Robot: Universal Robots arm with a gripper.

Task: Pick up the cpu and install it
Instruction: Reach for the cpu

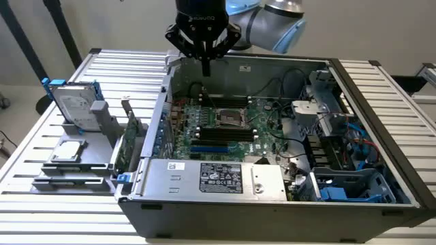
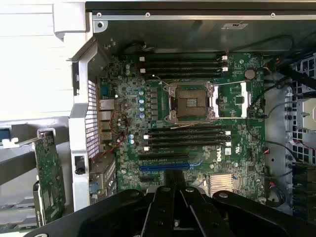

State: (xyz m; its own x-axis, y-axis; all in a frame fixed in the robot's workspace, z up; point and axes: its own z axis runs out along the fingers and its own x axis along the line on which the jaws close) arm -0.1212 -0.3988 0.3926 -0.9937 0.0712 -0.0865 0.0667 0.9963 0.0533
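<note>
The cpu (image 1: 67,151), a small flat silvery square, lies on a grey stand (image 1: 75,168) on the table at the exterior view's left, outside the computer case. My gripper (image 1: 206,67) hangs above the inside of the open case (image 1: 272,214), well away from the cpu. Its black fingers (image 1: 205,60) are shut with nothing between them. In the wrist view the gripper (image 2: 174,191) looks down on the green motherboard (image 2: 237,123). There the CPU socket (image 2: 190,102) stands open and empty, also seen in the exterior view as the socket (image 1: 232,118).
A silver hard drive (image 1: 71,104) with blue rails stands upright behind the cpu. Green circuit cards (image 1: 129,140) stand between the stand and the case. Memory slots (image 2: 185,136), cables (image 1: 293,84) and a power supply (image 1: 218,177) crowd the case interior.
</note>
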